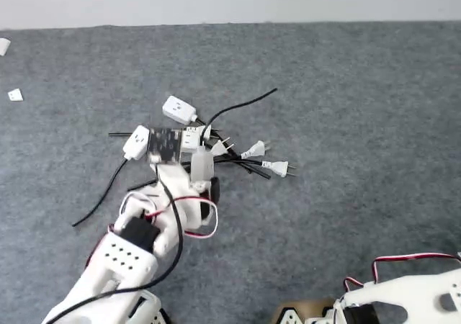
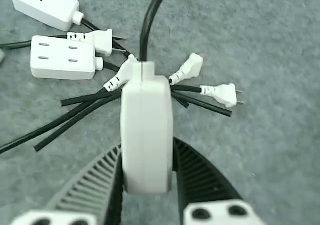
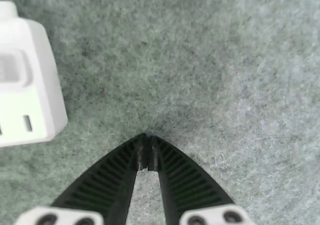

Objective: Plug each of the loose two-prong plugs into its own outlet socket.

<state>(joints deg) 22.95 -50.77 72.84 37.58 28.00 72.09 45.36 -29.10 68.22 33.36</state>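
Near the middle of the grey tabletop [image 1: 360, 86], the left gripper [image 1: 202, 171] grasps a white outlet socket [image 2: 146, 120] beside loose plugs [image 2: 221, 93], while the right gripper [image 3: 145, 152] rests clenched and empty; next, likely, a plug's prongs must meet its slots.

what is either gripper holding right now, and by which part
The left gripper is shut on a white outlet socket, clamped across its two long sides at the end away from its black cord. The right gripper is shut on nothing.
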